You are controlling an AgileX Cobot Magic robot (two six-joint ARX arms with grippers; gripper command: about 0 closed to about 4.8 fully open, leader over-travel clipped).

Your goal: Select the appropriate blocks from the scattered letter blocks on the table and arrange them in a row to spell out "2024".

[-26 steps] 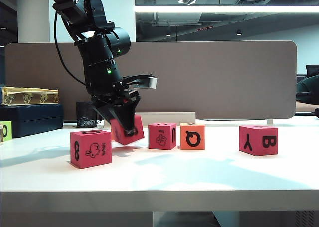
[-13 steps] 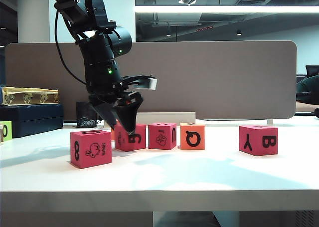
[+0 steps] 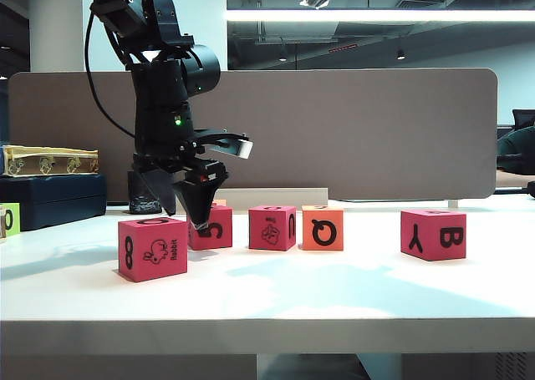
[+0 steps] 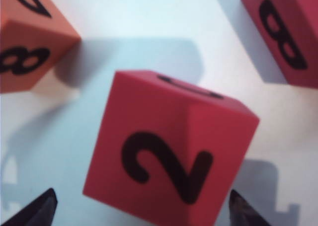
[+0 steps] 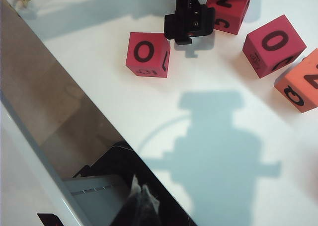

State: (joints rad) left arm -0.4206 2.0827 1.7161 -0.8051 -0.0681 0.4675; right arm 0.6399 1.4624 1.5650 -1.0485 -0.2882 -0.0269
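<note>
We note left pincer (image 3: pixel 185 203) released, jaws spread either side of pink "2" block (image 4: pixel 169 151), block resting on desk (image 3: pixel 334 288) left of centre. Right pincer (image 5: pixel 141 201) clenched, empty. Risk: fingertip clips block on lift, skewing row.

Exterior camera: low, at the table (image 3: pixel 267 301) edge, facing level across it, mid-range. Left wrist camera: close, looking steeply down on the pink block marked 2 (image 4: pixel 171 151). Right wrist camera: high, well back, angled down over the tabletop. Shared: that same block (image 5: pixel 229 3) appears in both wrist views, and in the exterior view (image 3: pixel 213 227).
</note>
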